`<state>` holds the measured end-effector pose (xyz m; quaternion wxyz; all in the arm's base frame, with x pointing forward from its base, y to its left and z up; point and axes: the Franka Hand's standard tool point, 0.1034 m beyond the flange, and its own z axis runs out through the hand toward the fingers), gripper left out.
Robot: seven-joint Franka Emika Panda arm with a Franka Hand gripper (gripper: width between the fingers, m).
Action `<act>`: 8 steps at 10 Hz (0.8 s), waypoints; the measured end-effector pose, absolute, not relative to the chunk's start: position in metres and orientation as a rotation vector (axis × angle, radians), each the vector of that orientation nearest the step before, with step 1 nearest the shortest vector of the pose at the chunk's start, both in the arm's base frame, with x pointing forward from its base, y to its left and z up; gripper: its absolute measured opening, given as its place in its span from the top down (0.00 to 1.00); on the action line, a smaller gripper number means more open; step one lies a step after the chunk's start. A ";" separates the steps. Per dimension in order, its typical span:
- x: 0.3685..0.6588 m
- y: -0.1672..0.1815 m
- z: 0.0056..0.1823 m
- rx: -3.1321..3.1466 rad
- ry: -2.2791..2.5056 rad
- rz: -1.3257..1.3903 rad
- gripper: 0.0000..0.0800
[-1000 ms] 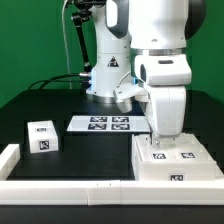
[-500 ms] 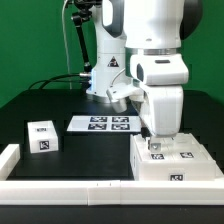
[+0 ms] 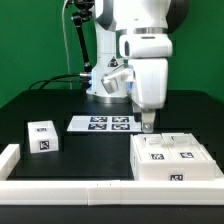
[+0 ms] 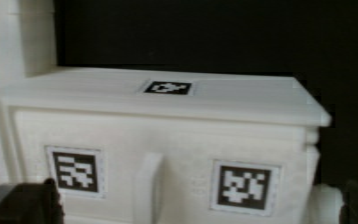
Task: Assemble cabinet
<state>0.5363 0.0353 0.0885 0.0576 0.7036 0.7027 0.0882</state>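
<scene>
The cabinet (image 3: pixel 172 160) is a large white box with black-and-white tags on its top and front. It lies on the black table at the exterior view's right, against the front rail. My gripper (image 3: pixel 147 125) hangs well above the table behind the cabinet's far left corner, not touching it. In the wrist view the cabinet (image 4: pixel 158 120) fills the frame, with two tags on its near face and one on its top. Dark fingertips (image 4: pixel 16 205) show at both lower corners, set wide apart with nothing held between them, so the gripper (image 4: pixel 185 215) is open.
A small white tagged block (image 3: pixel 42 136) sits on the table at the exterior view's left. The marker board (image 3: pixel 103 124) lies flat near the arm's base. A white rail (image 3: pixel 60 186) runs along the front edge and turns up the left side.
My gripper has lifted off the cabinet's top and moved toward the exterior view's left, now behind the cabinet's far left corner. The cabinet has stayed in place.
</scene>
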 end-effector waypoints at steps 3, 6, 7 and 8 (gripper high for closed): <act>0.520 0.038 0.080 2.220 2.058 0.291 0.00; 0.519 0.038 0.080 2.250 2.028 0.297 0.00; 0.519 0.038 0.080 2.426 1.828 0.347 0.00; 0.513 0.041 0.078 2.579 1.636 0.377 0.00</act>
